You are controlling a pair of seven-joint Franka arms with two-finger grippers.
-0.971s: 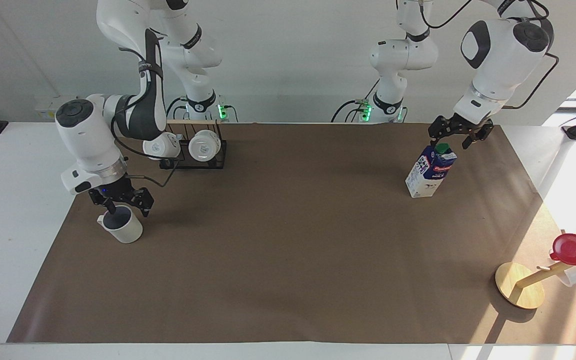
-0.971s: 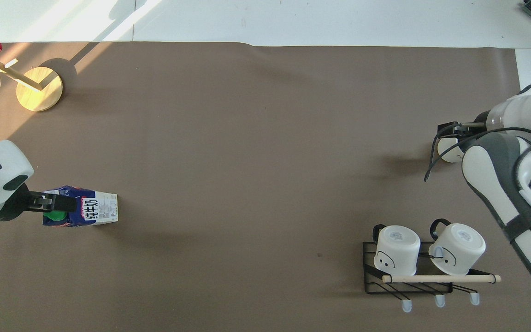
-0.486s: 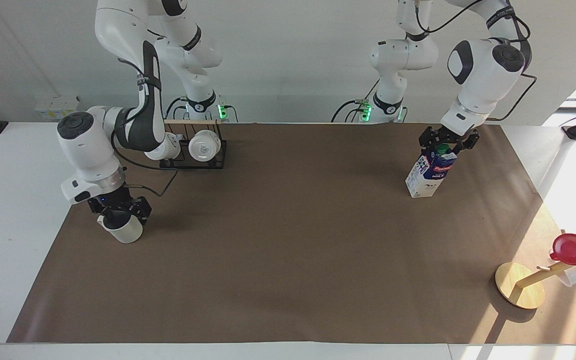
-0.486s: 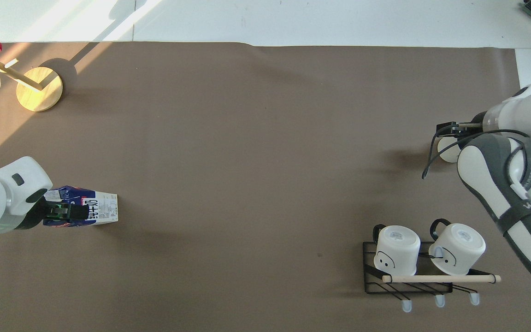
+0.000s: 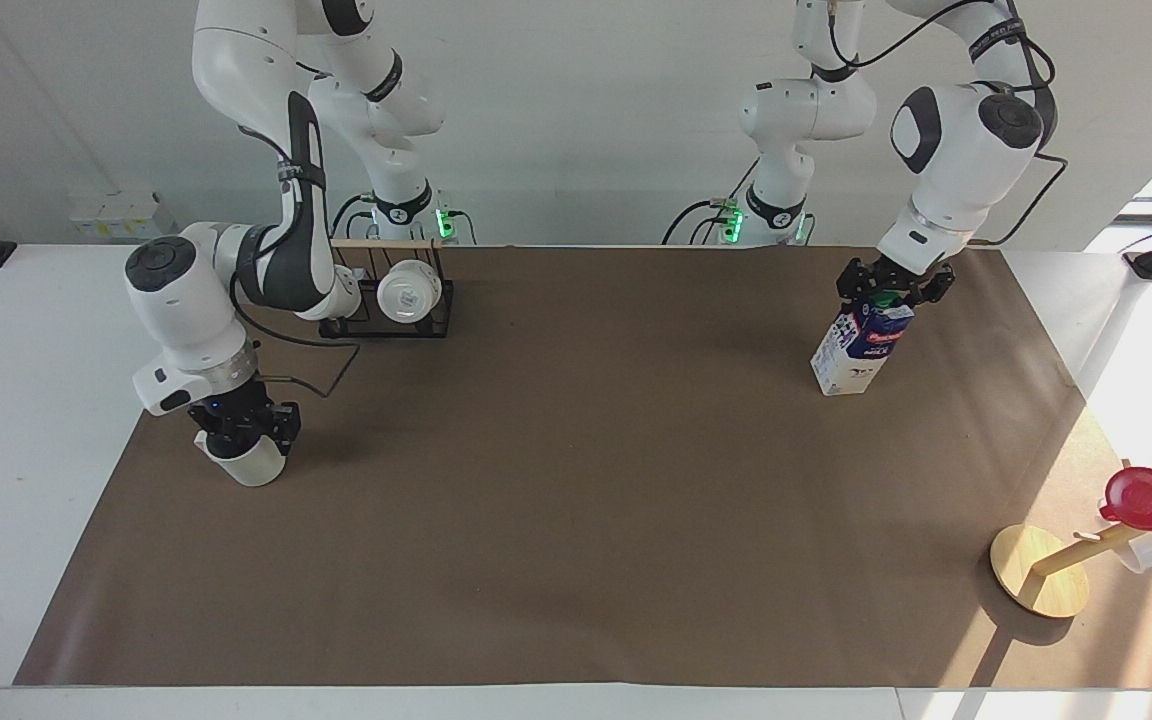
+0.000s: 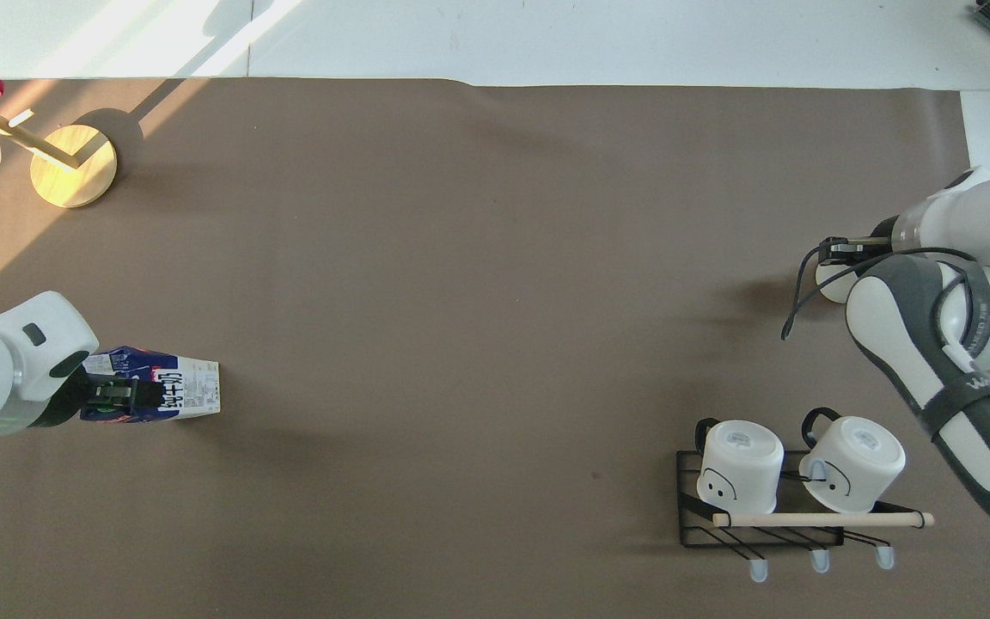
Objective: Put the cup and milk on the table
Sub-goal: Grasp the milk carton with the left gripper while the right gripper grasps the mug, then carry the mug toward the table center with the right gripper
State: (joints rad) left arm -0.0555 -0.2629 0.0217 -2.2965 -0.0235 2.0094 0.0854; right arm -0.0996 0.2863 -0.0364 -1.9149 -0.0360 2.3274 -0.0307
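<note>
Facing view: two Franka arms work at either end of a white counter (image 5: 16, 400) covered by a wide brown mat (image 5: 576, 500).
Milk: the carton (image 5: 854, 352) stands upright on the mat at the left arm's end, well clear of the mat's edges.
Left gripper (image 5: 888, 291): down over the carton's top, its fingers set on either side of the green cap; whether they press it cannot be told.
Cup: the off-white mug (image 5: 248, 464) stands on the mat at the right arm's end, just inside the mat's edge.
Right gripper (image 5: 242, 428): low on the mug's rim, covering its mouth; whether the fingers pinch the wall cannot be told.
Open room: the whole middle of the mat between cup and carton lies bare, as does the strip farthest from the robots.
Edges: a black wire rack (image 6: 761, 507) with two white mugs (image 6: 740, 464) sits near the robots' edge at the right arm's end; a round wooden stand (image 5: 1036, 570) carrying a red cup (image 5: 1151, 498) sits at the corner farthest from the robots at the left arm's end.
Change: a second ago both grippers hovered spread above cup and carton; both have since dropped onto them with fingers drawn closer, while cup and carton stand where they were.
</note>
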